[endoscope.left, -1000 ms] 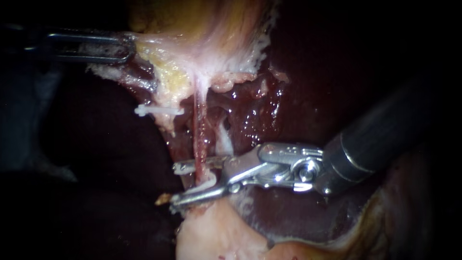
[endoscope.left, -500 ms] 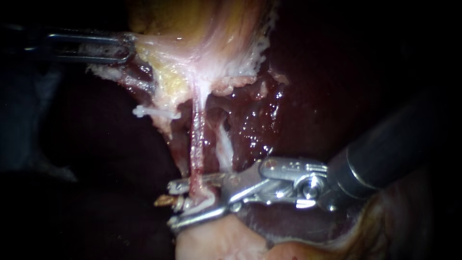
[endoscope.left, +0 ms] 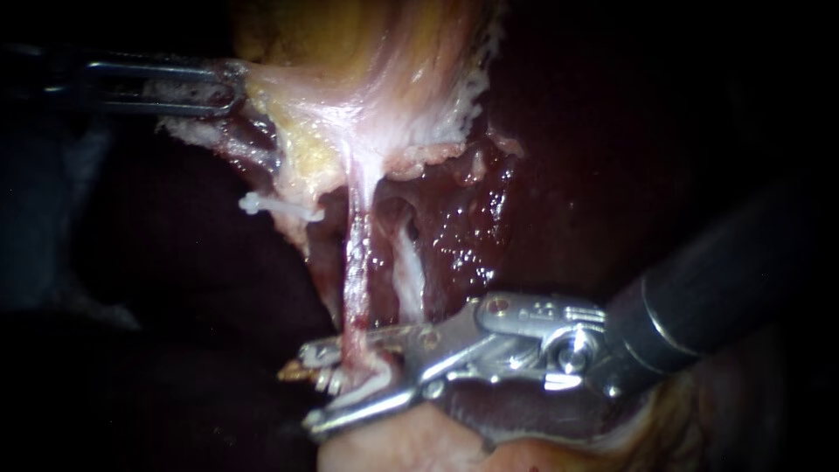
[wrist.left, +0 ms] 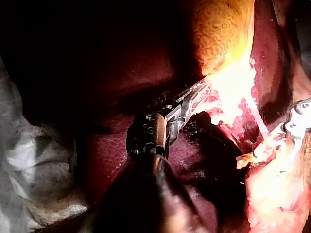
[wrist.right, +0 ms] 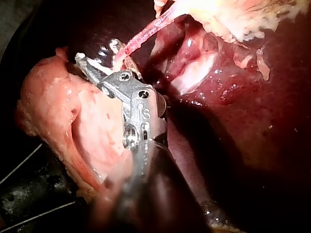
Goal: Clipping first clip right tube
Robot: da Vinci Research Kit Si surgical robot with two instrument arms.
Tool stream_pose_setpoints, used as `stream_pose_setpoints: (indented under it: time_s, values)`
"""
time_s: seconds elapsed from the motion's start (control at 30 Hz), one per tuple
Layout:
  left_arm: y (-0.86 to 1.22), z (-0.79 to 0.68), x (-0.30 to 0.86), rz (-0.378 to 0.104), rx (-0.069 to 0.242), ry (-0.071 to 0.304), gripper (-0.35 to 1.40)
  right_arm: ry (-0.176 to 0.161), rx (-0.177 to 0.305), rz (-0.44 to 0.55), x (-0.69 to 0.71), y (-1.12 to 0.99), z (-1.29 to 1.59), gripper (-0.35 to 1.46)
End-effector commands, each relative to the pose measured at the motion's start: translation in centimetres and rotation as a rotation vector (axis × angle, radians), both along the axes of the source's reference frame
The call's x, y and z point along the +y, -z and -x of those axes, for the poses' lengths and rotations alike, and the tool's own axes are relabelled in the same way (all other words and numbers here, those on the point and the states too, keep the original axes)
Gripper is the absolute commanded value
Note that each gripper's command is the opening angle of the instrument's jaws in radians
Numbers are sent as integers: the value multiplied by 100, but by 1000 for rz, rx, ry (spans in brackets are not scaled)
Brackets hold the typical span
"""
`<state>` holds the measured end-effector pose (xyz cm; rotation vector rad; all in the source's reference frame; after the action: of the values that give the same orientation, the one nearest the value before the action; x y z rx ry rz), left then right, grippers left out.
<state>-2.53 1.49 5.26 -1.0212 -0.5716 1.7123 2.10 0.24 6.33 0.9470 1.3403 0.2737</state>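
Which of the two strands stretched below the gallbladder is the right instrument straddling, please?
The reddish-pink tube, the left one in the endoscope view: it passes between the right instrument's open jaws, while the paler white strand lies outside them.

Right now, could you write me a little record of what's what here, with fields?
Left tool: jaws shut on the gallbladder edge
Right tool: jaws open, straddling the reddish tube
Loaded clip: white, sitting between the right tool's jaws, not yet closed
Reddish tube: taut, running from the gallbladder down through those jaws
Other clip: white, on tissue beside the tube, apart from it
Liver: dark red, glistening, behind the tube
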Motion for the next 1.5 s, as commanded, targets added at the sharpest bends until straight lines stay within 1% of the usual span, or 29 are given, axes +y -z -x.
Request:
stream_pose_setpoints:
  time_s: [0.03, 0.23, 0.43, 0.5, 0.6, 0.73, 0.87, 0.93, 0.97, 1.03, 1.17, 1.3, 1.5]
  values:
    - [0, 0, 0, 0, 0, 0, -35, 0, 0, 0, 0, 0, 0, 47]
    - [0, 0, 0, -1, 2, -1, -35, 9, 2, -5, 0, 0, 1, 45]
    - [0, 0, 0, -1, 2, -1, -35, 54, 20, -21, 1, -1, 5, 31]
    - [0, 0, 0, -1, 2, -1, -35, 63, 23, -27, 1, -1, 6, 29]
    - [0, 0, 0, -1, 2, -1, -35, 59, 21, -27, 2, -1, 6, 24]
    - [0, 0, 0, -1, 2, -1, -35, 60, 22, -28, 5, -1, 9, 11]
    - [0, 0, 0, -1, 2, -1, -35, 52, 18, -28, 9, -2, 11, -1]
    - [0, 0, 0, -1, 2, -1, -35, 47, 16, -28, 11, -2, 12, -10]
    - [0, 0, 0, -1, 2, -1, -35, 42, 11, -33, 12, -2, 13, -21]
    - [0, 0, 0, -1, 2, -1, -35, 35, -1, -49, 15, -2, 16, -35]
    - [0, 0, 0, -1, 2, -1, -35, 36, -21, -101, 19, -1, 18, -35]
    - [-1, 0, 0, -1, 2, -2, -35, 51, -47, -93, 18, -1, 19, -35]
    - [-1, 0, 0, -6, 4, 0, -35, 52, -55, -108, 17, -3, 20, -35]
